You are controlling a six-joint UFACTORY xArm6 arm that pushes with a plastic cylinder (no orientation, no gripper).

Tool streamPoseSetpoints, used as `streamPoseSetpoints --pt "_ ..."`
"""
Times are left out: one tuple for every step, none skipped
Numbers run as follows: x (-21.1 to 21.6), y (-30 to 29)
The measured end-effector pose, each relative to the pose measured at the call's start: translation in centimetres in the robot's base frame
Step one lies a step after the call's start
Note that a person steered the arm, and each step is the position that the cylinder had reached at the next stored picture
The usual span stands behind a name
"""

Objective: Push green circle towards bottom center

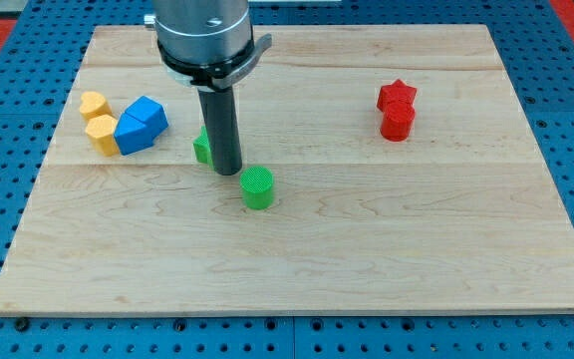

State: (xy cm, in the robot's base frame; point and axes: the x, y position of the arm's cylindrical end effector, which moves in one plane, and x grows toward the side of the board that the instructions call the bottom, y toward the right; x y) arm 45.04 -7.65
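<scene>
The green circle (258,186) is a short cylinder lying on the wooden board (297,249), a little left of the middle. My tip (227,172) rests on the board just up and to the left of it, a small gap away. A second green block (202,147) sits behind the rod on its left, mostly hidden, so its shape cannot be made out.
At the view's left are a yellow heart (92,104), a yellow block (102,135) and two blue blocks (141,125) bunched together. At the upper right a red star (397,96) touches a red cylinder (398,122).
</scene>
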Motion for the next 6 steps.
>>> streamPoseSetpoints --pt "-1.3 -2.9" --pt "-5.0 -2.6" --pt "-0.8 -2.4" --pt "0.5 1.8" --pt "2.9 6.0" --pt "3.5 9.6"
